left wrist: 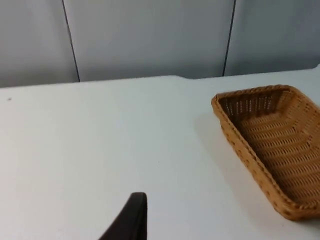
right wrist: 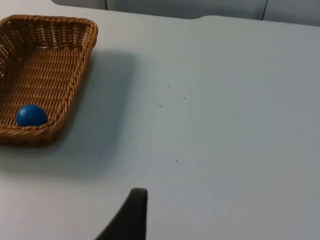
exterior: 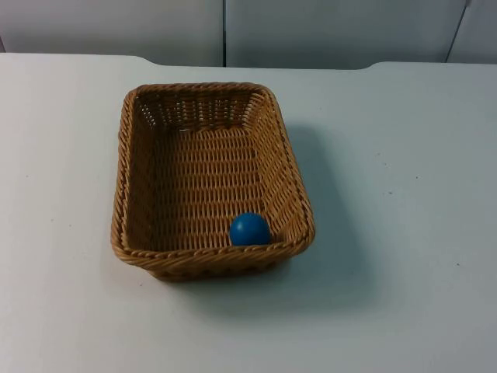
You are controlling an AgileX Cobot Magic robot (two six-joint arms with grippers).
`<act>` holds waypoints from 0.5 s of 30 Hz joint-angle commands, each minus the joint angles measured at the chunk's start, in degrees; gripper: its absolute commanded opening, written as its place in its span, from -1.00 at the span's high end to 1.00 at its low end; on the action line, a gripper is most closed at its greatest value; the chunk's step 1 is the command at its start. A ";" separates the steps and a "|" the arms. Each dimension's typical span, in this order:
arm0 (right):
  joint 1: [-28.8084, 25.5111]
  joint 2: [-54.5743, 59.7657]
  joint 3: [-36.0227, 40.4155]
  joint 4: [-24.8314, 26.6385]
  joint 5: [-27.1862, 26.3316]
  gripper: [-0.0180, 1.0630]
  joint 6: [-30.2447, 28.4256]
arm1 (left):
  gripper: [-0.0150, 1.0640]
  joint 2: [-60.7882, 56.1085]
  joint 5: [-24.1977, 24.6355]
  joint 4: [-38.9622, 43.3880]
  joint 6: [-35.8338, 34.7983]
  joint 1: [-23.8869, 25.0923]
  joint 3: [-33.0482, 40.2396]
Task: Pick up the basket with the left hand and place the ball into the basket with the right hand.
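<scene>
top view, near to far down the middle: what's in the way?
Bare white table top → near rim of the brown woven wicker basket → small blue ball lying inside against that near wall → basket floor → far basket rim → more table → grey partition wall.

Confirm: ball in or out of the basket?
In. The blue ball lies on the floor of the wicker basket, against its near wall; the right wrist view shows the same.
</scene>
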 commanded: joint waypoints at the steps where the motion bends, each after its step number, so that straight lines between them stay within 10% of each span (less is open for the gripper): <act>1: 0.20 -0.20 0.42 0.20 0.02 -0.96 -0.31 | -0.98 -0.27 5.24 0.03 0.67 -0.36 -0.44; 15: 0.20 -0.20 0.42 -0.07 -0.09 -0.96 -0.02 | -0.98 -0.27 6.00 -10.56 12.91 -0.36 0.82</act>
